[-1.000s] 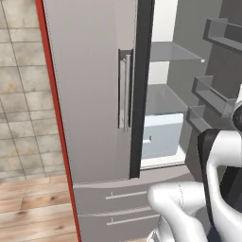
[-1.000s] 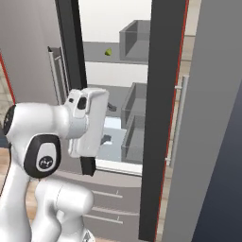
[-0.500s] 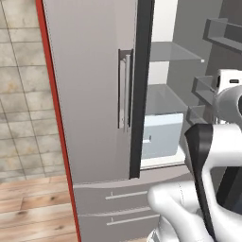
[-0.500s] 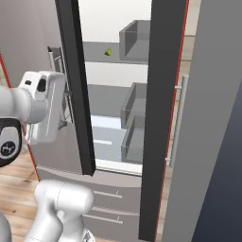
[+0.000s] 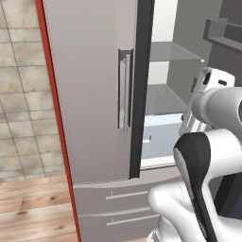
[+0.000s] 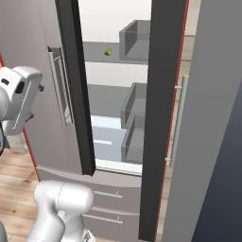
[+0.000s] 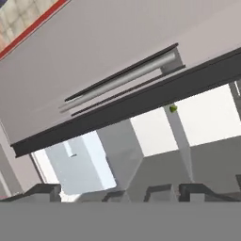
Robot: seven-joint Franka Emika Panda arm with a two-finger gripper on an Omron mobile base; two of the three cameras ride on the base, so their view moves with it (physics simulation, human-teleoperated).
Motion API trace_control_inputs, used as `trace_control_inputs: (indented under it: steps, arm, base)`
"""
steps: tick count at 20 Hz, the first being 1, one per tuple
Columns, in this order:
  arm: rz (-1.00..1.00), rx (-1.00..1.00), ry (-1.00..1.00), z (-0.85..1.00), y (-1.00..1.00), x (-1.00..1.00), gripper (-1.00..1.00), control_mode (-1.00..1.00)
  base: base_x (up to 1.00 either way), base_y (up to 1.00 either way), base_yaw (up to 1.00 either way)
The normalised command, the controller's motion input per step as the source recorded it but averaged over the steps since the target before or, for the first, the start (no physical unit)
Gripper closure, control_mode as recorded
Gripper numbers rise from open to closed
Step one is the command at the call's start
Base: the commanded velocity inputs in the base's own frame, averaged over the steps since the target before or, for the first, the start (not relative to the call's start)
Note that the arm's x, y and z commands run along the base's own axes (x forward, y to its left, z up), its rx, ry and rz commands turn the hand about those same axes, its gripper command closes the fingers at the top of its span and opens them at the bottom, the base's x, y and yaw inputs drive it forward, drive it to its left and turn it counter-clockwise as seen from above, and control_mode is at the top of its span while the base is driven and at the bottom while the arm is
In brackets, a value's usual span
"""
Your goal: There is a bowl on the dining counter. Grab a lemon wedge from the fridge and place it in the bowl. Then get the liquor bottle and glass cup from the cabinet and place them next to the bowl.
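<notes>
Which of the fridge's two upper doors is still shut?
The left door, the one whose vertical handle faces the camera. It lies flat on the fridge front; the right door is swung out, exposing shelves and the lemon wedge.

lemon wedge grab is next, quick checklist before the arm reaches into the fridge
1. Right door of the fridge swung open: ok.
2. lemon wedge in sight on the upper shelf: ok.
3. Nothing standing close around the wedge on that shelf: ok.
4. gripper open and empty: ok.
5. Gripper lined up with the wedge: not ok, it sits off to the upper right in the hand view.
6. Clearance past the closed left door: cannot tell.
</notes>
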Motion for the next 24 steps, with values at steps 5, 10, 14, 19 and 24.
trace_control_inputs:
  steps: [5, 10, 14, 19, 24]
  arm:
    - [-0.02, 0.3, -0.13, -0.09, 0.34, 0.72, -1.0, -1.0]
    - [-0.02, 0.38, -0.03, 0.0, 0.22, 0.62, -1.0, -1.0]
    - [-0.01, 0.41, 0.0, 0.08, 0.42, 0.05, -1.0, -1.0]
    - [-0.11, 0.3, 0.33, 0.35, 0.49, 0.0, -1.0, -1.0]
    - [-0.2, 0.19, 0.65, 0.29, 0.25, 0.24, -1.0, -1.0]
  base:
    - [0.0, 0.0, 0.0]
    - [0.0, 0.0, 0.0]
    - [0.0, 0.0, 0.0]
    - [0.0, 0.0, 0.0]
    - [0.0, 0.0, 0.0]
